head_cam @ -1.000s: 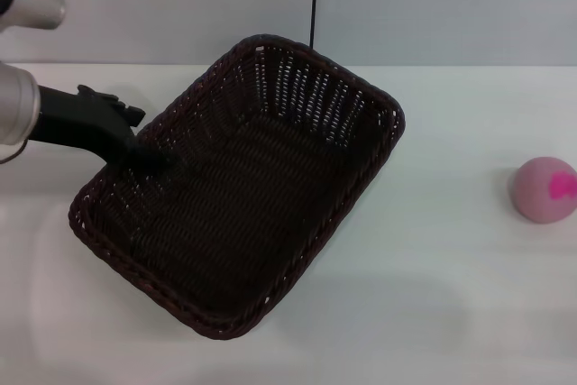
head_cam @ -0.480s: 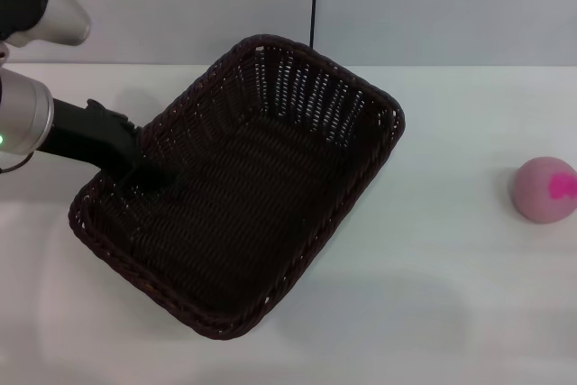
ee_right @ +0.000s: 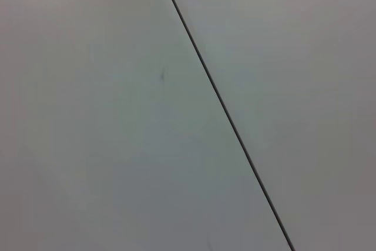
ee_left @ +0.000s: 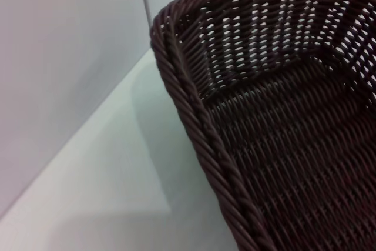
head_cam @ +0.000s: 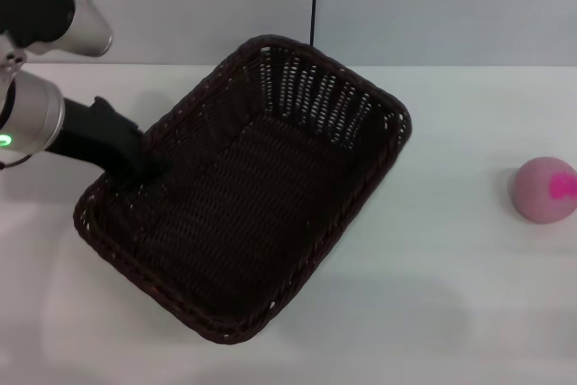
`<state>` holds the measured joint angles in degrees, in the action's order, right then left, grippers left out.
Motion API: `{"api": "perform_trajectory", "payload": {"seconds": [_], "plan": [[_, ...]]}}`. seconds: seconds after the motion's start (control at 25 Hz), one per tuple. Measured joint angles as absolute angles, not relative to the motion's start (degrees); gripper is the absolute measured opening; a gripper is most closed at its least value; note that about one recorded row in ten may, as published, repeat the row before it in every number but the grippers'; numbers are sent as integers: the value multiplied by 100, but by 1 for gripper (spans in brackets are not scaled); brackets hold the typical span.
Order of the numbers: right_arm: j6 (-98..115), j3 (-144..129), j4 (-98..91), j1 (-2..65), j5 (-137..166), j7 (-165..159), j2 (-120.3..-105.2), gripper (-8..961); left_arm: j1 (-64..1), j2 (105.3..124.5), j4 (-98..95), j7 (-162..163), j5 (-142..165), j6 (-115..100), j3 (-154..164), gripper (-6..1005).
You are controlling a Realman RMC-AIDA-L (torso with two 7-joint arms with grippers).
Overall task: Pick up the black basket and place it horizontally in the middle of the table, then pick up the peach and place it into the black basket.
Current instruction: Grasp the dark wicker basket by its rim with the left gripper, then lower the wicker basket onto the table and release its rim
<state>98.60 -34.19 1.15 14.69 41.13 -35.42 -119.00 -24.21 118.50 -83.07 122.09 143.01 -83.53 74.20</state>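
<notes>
Wicker black basket [head_cam: 243, 191] in left pincer [head_cam: 135, 167], grip unclear; only head view shows peach [head_cam: 544, 189].

The white table [head_cam: 433, 313] is occupied by two items. The black basket [head_cam: 243, 191] is positioned diagonally at left of centre; the peach [head_cam: 544, 189] is located well apart, at the right edge.

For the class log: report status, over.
Left end effector at basket rim, left side. Basket sits diagonal. Peach far right on table, untouched. Right arm unseen.
</notes>
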Motion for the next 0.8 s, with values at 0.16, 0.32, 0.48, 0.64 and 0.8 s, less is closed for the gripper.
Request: {"api": "perform_trajectory", "payload": {"seconds": [0.16,0.32,0.48,0.64,0.8], "plan": [[9860,-3419,114,1463,4113,-3542,-11900,638,-2608,11843,-8328,11951,14327,-8456,7476,254],[9860,-3428,105,1452,4141,-3578,-11894,638,-2881,11858,-8411,10985,14731,-8550,8034,253],[9872,-3444,29,1386,4154,-3771,-11885,638,-3100,11869,-8458,10438,14873,-8564,8437,251],[9894,-3492,12,1347,4157,-3815,-11875,638,-3327,11890,-8546,9736,14808,-8606,8556,250],[9946,-3515,-33,1258,4164,-3884,-11871,638,-3482,11907,-8666,9366,14605,-8744,8621,249]]}}
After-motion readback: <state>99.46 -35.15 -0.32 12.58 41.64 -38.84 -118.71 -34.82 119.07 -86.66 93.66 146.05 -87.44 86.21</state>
